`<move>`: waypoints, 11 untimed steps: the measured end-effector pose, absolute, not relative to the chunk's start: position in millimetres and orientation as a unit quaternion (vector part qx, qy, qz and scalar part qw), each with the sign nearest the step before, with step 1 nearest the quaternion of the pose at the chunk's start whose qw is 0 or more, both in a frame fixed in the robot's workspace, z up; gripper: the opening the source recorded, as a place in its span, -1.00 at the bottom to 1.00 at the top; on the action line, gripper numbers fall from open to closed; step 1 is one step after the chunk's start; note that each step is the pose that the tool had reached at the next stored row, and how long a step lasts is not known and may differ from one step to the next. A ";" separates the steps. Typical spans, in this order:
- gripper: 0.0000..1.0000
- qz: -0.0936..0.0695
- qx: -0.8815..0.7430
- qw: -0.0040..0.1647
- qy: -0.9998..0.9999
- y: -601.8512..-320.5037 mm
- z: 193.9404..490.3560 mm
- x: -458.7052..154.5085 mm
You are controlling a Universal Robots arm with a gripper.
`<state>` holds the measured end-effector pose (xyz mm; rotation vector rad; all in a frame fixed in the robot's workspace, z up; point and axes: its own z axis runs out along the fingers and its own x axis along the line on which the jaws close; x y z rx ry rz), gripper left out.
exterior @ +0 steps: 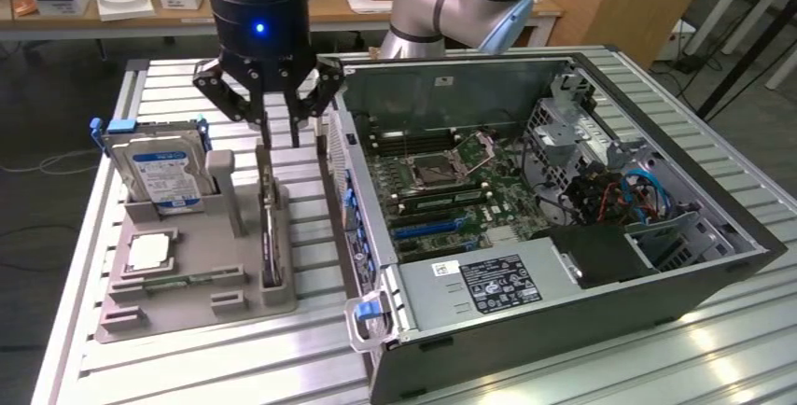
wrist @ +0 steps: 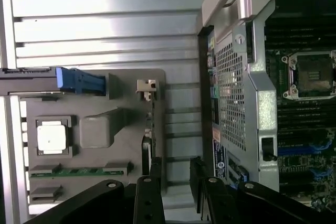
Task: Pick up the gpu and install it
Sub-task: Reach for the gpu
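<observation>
Operator: Layout is wanted, from the exterior view's left across.

Observer: Well off to the exterior view's left of the claw (exterior: 280, 139), a hard drive (exterior: 160, 167) with a blue label is stood upright in a grey holder (exterior: 237, 307) on the slatted desk (exterior: 187, 368). A processor chip (exterior: 147, 252) and a green memory stick (exterior: 187, 281) are laid flat in the same holder, lower than the claw.

Operator: And the gpu?

Observer: The gpu (exterior: 268, 228) is seen standing on edge in the holder's slot, just beneath the claw. The claw is held partly spread, with nothing gripped between its fingers (exterior: 265, 125). To the exterior view's right of the claw, an opened computer case (exterior: 697, 284) is set, its motherboard (exterior: 436, 181) exposed.
</observation>
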<state>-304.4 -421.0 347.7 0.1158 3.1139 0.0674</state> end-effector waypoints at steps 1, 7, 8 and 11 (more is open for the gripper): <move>-0.29 0.022 0.037 0.012 0.999 -424.1 345.9 -304.6; -0.29 0.022 0.037 0.012 0.999 -437.7 334.9 -305.6; -0.29 0.022 0.037 0.012 0.999 -438.2 333.1 -306.7; -0.29 0.022 0.037 0.012 0.999 -439.1 327.7 -309.9</move>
